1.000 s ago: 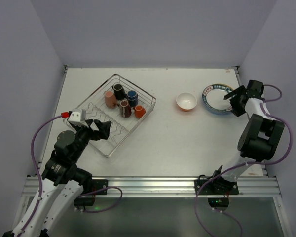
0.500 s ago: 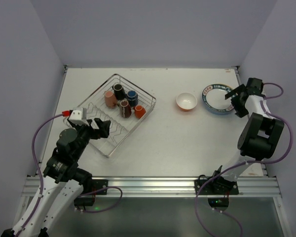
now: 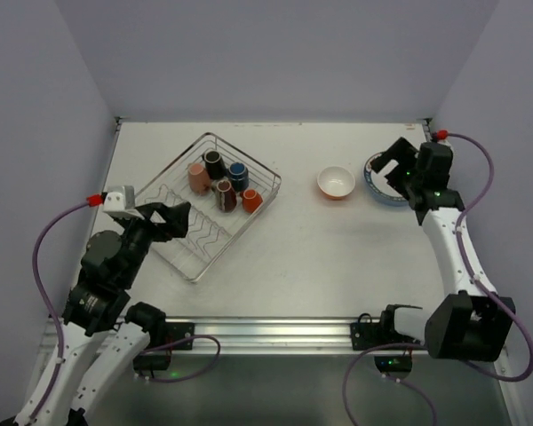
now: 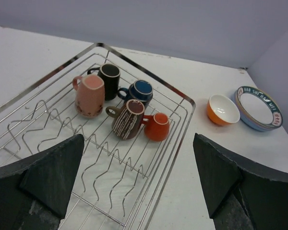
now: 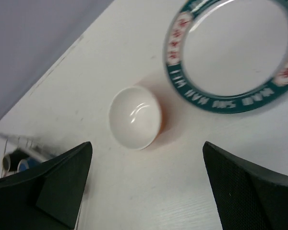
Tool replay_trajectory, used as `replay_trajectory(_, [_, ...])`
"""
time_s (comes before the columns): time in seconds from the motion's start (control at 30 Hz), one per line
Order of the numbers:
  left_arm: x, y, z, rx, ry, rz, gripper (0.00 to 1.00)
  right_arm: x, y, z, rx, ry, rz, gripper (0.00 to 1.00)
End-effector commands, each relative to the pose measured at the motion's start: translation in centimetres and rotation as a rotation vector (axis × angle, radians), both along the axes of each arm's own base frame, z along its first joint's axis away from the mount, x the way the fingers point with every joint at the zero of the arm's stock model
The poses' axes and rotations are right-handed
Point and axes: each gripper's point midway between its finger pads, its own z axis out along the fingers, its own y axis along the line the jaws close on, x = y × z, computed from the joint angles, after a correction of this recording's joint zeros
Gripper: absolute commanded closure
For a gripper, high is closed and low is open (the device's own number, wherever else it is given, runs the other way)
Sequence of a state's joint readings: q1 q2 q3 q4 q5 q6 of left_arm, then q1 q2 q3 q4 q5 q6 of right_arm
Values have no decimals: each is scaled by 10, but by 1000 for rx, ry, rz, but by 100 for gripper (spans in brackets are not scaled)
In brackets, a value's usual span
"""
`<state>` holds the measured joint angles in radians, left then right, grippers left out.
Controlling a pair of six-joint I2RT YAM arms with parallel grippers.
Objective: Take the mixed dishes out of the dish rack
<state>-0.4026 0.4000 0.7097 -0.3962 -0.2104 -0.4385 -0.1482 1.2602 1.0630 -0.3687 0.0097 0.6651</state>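
Dish rack [image 3: 195, 240] long axis diagonal; left end effector [image 3: 171, 219], right end effector [image 3: 389, 167] agape

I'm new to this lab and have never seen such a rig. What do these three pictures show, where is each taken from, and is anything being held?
This is a robot with two arms bolted at the near edge of a table. One picture looks down from above and behind; two come from wrist cameras, whose dark lower corners are each arm's own fingers. On the table stand a wire dish rack holding five small mugs, and outside it an orange bowl and a stack of plates, a pattern-rimmed one on top. The left gripper hangs over the rack, the right gripper above the bowl and plates. Both are open and hold nothing.
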Motion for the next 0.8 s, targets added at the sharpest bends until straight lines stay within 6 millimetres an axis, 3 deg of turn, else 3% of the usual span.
replay_trajectory(0.0, [11, -26, 17, 74, -35, -140, 0, -4, 93, 23, 22, -140, 395, 1])
replay_trajectory(0.03, [14, -29, 30, 88, -30, -150, 0, -9, 109, 23, -1, -131, 460, 1])
replay_trajectory(0.07, [18, -32, 21, 125, 34, -166, 0, -19, 126, 20, -13, -101, 514, 1])
replay_trajectory(0.1, [33, -39, 6, 182, 121, -180, 0, -22, 130, 20, -38, -102, 535, 1])
replay_trajectory(0.13, [37, -40, 15, 198, 146, -186, 0, -27, 132, 19, -62, -95, 558, 1])
replay_trajectory(0.17, [50, -46, 1, 234, 210, -197, 0, -31, 133, 25, -78, -108, 565, 1])
replay_trajectory(0.27, [65, -55, 4, 241, 262, -209, 0, -37, 126, 37, -113, -146, 544, 1])
replay_trajectory(0.3, [75, -61, -9, 251, 316, -219, 0, -36, 119, 38, -134, -149, 510, 1])
replay_trajectory(0.37, [86, -67, -12, 243, 357, -219, 0, -37, 112, 40, -152, -153, 469, 1])
replay_trajectory(0.43, [101, -72, -36, 250, 447, -202, 0, -37, 103, 40, -166, -150, 420, 1])
replay_trajectory(0.63, [121, -81, -78, 256, 570, -142, 0, -37, 101, 38, -167, -136, 405, 1])
replay_trajectory(0.77, [133, -83, -99, 282, 623, -116, 0, -36, 113, 37, -143, -136, 471, 1])
